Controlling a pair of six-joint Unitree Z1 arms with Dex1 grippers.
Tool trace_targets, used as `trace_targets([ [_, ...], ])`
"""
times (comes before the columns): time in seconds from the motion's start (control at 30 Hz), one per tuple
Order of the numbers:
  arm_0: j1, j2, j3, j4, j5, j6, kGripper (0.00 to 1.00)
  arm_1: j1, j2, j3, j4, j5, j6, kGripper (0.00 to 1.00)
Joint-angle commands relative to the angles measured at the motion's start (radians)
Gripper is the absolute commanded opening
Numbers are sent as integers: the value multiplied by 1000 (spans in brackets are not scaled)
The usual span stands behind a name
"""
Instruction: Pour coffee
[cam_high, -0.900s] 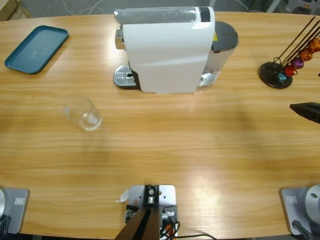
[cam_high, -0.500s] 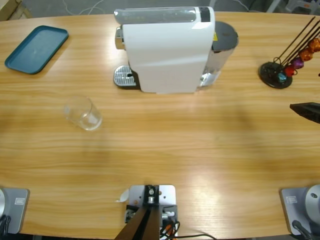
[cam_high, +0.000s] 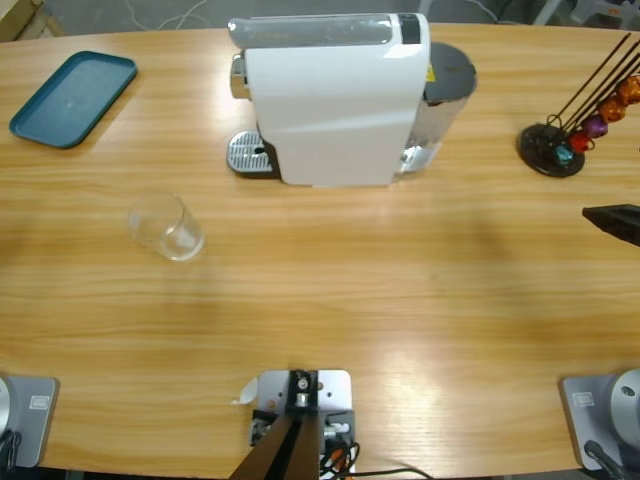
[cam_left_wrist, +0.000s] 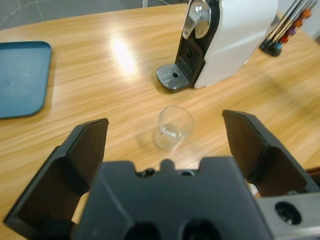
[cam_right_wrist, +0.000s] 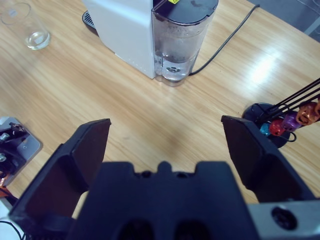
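We see the clear glass tumbler standing upright, mouth up, in front of the white coffee machine, with both the left gripper and right gripper open wide, holding nothing.

Machine: back middle of the bench.
Tray: far left, back corner.
Tumbler: left of centre, before the machine's drip plate.
Capsule stand: right, beside the machine.
Pincer: at right edge, probably the right arm's.
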Motion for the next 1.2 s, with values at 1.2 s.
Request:
trace_targets([
  [1.2, 43, 1050, -451, -424, -443, -463, 895, 12, 22, 5, 10, -3, -2, 1000],
])
